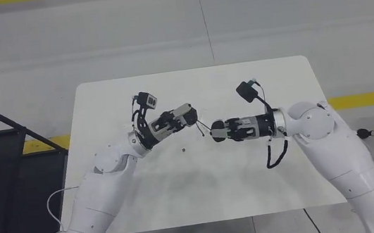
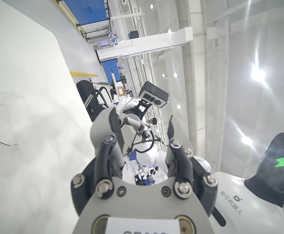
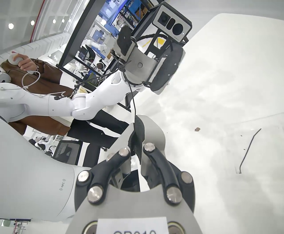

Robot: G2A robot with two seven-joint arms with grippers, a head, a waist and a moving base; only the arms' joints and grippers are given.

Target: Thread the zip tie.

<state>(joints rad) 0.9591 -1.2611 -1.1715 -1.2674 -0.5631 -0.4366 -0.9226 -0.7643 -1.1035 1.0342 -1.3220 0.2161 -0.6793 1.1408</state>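
Observation:
A thin black zip tie (image 3: 129,88) stands up out of my right gripper (image 3: 135,130), which is shut on its lower end. The strap's upper end reaches one black finger pad (image 3: 124,42) of my left gripper (image 2: 143,126); I cannot tell if it touches. That gripper is open, with its two fingers wide apart. In the left wrist view the strap (image 2: 132,141) shows as a fine line close beside one finger. From above, both grippers meet over the middle of the white table (image 1: 280,175), left gripper (image 1: 192,116) just to the left of right gripper (image 1: 212,131), with the zip tie (image 1: 201,127) between them.
A second black zip tie (image 3: 249,148) lies flat on the table beside the right gripper, and it shows as a thin line (image 2: 8,144) in the left wrist view. A small brown speck (image 3: 197,129) sits on the tabletop nearby.

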